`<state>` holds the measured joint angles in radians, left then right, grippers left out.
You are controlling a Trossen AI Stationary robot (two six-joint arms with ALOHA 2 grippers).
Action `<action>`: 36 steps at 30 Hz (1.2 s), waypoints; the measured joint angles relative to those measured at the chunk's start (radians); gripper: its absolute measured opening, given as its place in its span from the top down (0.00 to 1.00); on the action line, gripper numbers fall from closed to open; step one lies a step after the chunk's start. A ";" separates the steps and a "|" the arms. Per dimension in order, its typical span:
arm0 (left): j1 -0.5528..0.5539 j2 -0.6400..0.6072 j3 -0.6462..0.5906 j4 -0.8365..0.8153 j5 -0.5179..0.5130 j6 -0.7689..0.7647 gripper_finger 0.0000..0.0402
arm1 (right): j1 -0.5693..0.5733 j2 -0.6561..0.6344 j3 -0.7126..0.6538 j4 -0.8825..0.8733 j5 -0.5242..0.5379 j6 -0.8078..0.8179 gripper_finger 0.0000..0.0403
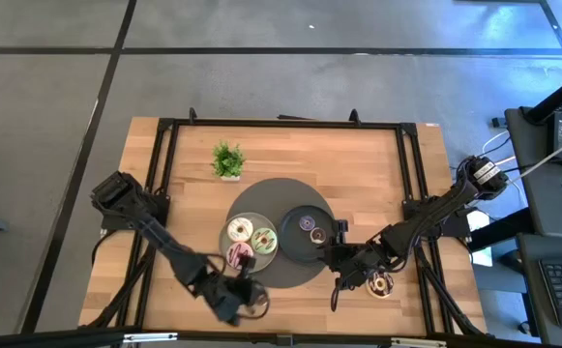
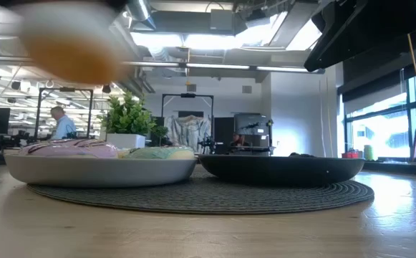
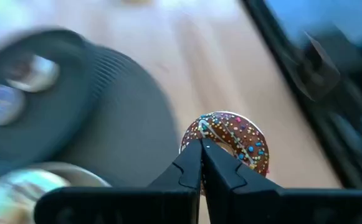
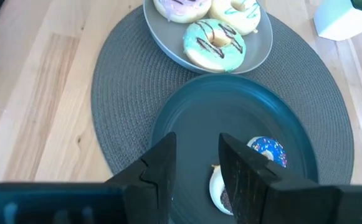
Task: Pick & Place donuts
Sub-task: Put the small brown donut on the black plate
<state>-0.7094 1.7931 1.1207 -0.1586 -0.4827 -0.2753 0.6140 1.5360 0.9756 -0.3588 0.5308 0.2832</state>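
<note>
Pincer of the left arm (image 3: 202, 149) — lower centre — clamps a chocolate sprinkled donut (image 3: 230, 138); right pincer (image 4: 196, 163) hangs narrowly parted over the dark plate (image 4: 193, 118).

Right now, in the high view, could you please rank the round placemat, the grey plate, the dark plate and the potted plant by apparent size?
1. Round placemat
2. Dark plate and grey plate: too alike to rank
3. Potted plant

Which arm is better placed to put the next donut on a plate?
Left. The left gripper is shut on a sprinkled chocolate donut beside the mat; the right gripper hangs open and empty over the dark plate.
</note>
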 joint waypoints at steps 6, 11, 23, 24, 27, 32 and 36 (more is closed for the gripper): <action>0.169 0.001 0.086 0.006 0.005 0.001 1.00 | 0.003 -0.022 0.000 -0.064 0.000 0.052 0.70; 0.311 0.007 0.115 0.012 0.071 0.001 1.00 | 0.023 -0.065 0.000 -0.214 0.002 0.178 0.70; 0.455 0.108 0.116 0.114 0.089 -0.020 1.00 | 0.038 -0.110 0.000 -0.333 0.000 0.288 0.70; 0.457 0.120 0.114 0.118 0.087 -0.021 1.00 | 0.038 -0.110 0.000 -0.337 0.000 0.288 0.70; 0.462 0.158 0.115 0.167 0.100 -0.018 1.00 | 0.038 -0.110 0.000 -0.338 0.000 0.288 0.70; 0.470 0.208 0.114 0.186 0.088 -0.018 1.00 | 0.037 -0.111 0.000 -0.337 0.000 0.289 0.70; 0.478 0.224 0.115 0.186 0.075 -0.018 1.00 | 0.037 -0.110 0.000 -0.338 0.000 0.289 0.70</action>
<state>-0.2313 2.0176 1.2354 0.0273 -0.4074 -0.2928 0.6514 1.4255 0.9752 -0.6963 0.5309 0.5722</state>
